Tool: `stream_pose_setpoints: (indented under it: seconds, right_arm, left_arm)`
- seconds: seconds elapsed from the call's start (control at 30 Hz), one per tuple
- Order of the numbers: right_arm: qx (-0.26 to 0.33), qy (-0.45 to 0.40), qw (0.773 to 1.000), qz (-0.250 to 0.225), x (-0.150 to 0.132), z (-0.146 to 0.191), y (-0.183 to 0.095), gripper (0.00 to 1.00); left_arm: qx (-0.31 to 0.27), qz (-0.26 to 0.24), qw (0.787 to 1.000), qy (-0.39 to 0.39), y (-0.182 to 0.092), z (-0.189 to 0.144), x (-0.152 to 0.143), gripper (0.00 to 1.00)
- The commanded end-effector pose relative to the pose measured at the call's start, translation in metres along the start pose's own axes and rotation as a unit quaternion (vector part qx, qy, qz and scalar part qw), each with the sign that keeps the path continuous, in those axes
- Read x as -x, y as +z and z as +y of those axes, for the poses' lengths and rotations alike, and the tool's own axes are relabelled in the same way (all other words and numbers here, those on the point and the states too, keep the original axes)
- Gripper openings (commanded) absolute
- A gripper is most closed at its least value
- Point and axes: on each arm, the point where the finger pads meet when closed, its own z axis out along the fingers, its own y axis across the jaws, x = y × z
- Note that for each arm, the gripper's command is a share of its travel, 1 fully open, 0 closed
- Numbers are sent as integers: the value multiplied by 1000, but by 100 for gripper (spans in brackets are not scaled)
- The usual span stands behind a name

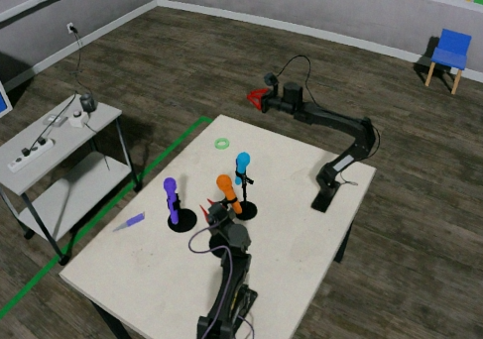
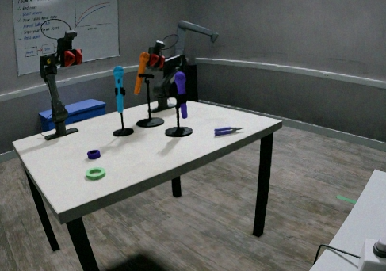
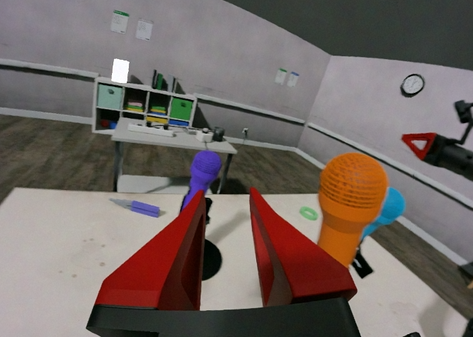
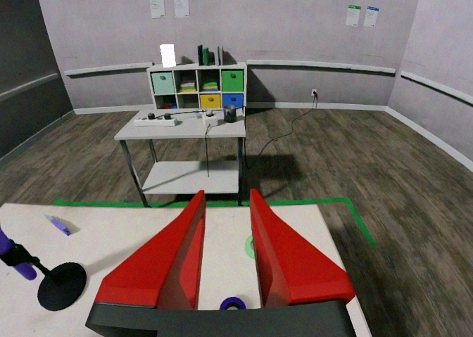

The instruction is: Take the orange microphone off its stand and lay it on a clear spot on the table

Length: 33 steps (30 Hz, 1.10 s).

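The orange microphone [image 1: 229, 192] [image 2: 141, 73] [image 3: 353, 200] leans in the holder of its black stand [image 1: 213, 244] [image 2: 150, 122], ridged round head up, handle slanting down, well off the pale table [image 1: 288, 248] [image 2: 135, 158] [image 3: 57, 241] [image 4: 114, 230]. That stand is upright on a round base, partly hidden in the top view. The light-blue microphone [image 1: 243, 160] [image 2: 119, 83] [image 3: 392, 207] sits head up, nearly vertical, in its own upright stand [image 1: 246, 210] [image 2: 123, 131] [image 3: 360, 262]. The purple microphone [image 1: 170, 190] [image 2: 180, 83] [image 3: 205, 167] [image 4: 24, 270] rests head up, slightly tilted, in the holder of the third black stand [image 1: 183, 221] [image 2: 179, 131] [image 3: 212, 259] [image 4: 62, 285], whose round base lies flat on the table. The three stands' bases are apart in the exterior view.
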Motion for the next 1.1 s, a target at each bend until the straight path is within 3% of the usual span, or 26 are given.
stream_pose_setpoints:
  seconds: [0.0, 0.2, 0.33, 0.37, 0.43, 0.57, 0.7, 0.83, 0.97, 1.07]
  right_arm:
    - [-1, -4, 1000, -18, 19, 0, -4, 31]
    - [-1, -4, 1000, -18, 19, 0, -4, 31]
    - [-1, -4, 1000, -18, 19, 0, -4, 31]
    - [-1, -4, 1000, -18, 19, 0, -4, 31]
    - [-1, -4, 1000, -18, 19, 0, -4, 31]
    - [-1, -4, 1000, -18, 19, 0, -4, 31]
    - [-1, -4, 1000, -18, 19, 0, -4, 31]
    - [-1, -4, 1000, -18, 19, 0, -4, 31]
    - [-1, -4, 1000, -18, 19, 0, -4, 31]
    - [-1, -4, 1000, -18, 19, 0, -4, 31]
  left_arm:
    - [18, -15, 1000, -21, -8, 7, 2, 31]
    - [20, 0, 998, -55, -25, 12, -14, 31]
    - [16, 33, 994, -104, -47, 18, -40, 31]
    - [0, 15, 995, -100, -38, 8, -21, 31]
    - [-18, 28, 997, -73, -42, 1, -37, 31]
    - [-14, 42, 994, -102, -52, 9, -48, 31]
    - [-42, 65, 997, -9, -52, -16, -75, 31]
    - [-45, 67, 997, 3, -46, -30, -70, 31]
    - [-58, 90, 991, 84, -50, -39, -108, 31]
    - [-58, 95, 989, 99, -47, -49, -111, 31]
